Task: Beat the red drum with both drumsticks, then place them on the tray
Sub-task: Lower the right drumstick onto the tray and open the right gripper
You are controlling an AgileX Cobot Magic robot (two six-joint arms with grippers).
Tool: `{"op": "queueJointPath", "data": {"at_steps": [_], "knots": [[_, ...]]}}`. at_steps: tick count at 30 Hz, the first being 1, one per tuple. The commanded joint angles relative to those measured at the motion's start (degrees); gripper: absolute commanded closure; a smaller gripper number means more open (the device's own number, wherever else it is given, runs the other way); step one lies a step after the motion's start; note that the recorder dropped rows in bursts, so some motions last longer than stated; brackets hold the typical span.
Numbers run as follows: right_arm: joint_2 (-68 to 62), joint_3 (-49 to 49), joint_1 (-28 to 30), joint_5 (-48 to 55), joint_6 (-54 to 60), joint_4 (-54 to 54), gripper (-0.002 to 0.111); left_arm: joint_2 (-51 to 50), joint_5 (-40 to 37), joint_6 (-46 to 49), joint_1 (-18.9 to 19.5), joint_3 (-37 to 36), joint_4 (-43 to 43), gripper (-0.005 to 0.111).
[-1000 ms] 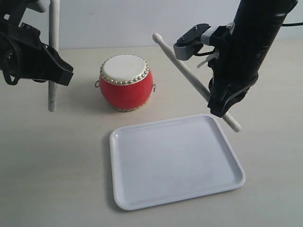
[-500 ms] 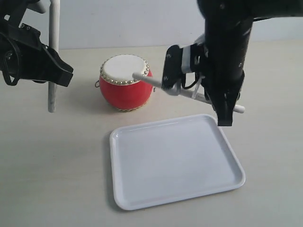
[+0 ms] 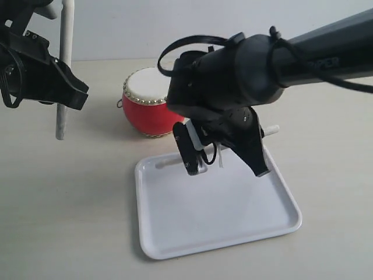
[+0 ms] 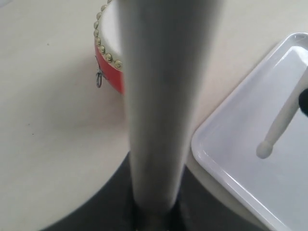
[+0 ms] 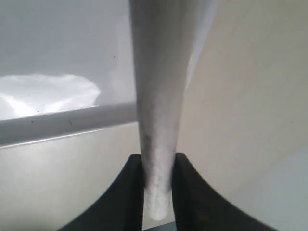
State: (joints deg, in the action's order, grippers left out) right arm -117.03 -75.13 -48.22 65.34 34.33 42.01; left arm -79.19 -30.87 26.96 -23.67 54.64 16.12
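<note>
The left claw (image 3: 63, 96) is clamped on an upright drumstick (image 3: 66, 29) near the table's (image 3: 58, 221) left edge. The right claw (image 5: 158, 190) pinches the other drumstick (image 4: 284, 118), which slants low across the tray's (image 3: 233, 227) far rim with its tip over the tray floor. The right arm (image 3: 245, 70) hides part of the red drum (image 3: 143, 114), which stands just behind the tray.

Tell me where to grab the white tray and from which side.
Pinch the low raised rim of the tray on its near edge, coming from above at the front. It lies flat, so only the rim gives a hold, and the drumstick in the right gripper hangs over the far side.
</note>
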Motion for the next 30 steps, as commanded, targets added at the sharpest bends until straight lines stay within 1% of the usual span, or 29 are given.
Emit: {"op": "queueJointPath", "data": {"at_steps": [1,6,11,18,26,30], "knots": [[-2.4,0.2,-2.1,-0.9,-1.2,1.5,0.108,0.5,0.0,0.1,-0.3,-0.2,-0.4,0.107],[-4.5,0.2,-2.4,-1.9,-1.2,1.4,0.108,0.5,-0.1,0.1,-0.3,-0.2,-0.3,0.107],[-5.6,-1.2,-2.4,-2.5,-1.2,-2.4,0.108,0.5,-0.2,0.0,-0.3,-0.2,-0.4,0.107],[-7.8,-3.3,-2.4,-3.2,-1.3,-2.7,0.108,0.5,-0.3,0.0,-0.3,-0.2,-0.3,0.107],[-8.4,-3.3,-2.4,-3.2,-1.7,-3.0,0.108,0.5,-0.3,0.0,-0.3,-0.2,-0.3,0.107],[-8.4,-3.3,-1.2,-3.3,-2.7,-3.3,0.108,0.5,-0.3,0.0,-0.3,-0.2,-0.2,0.107]]}}
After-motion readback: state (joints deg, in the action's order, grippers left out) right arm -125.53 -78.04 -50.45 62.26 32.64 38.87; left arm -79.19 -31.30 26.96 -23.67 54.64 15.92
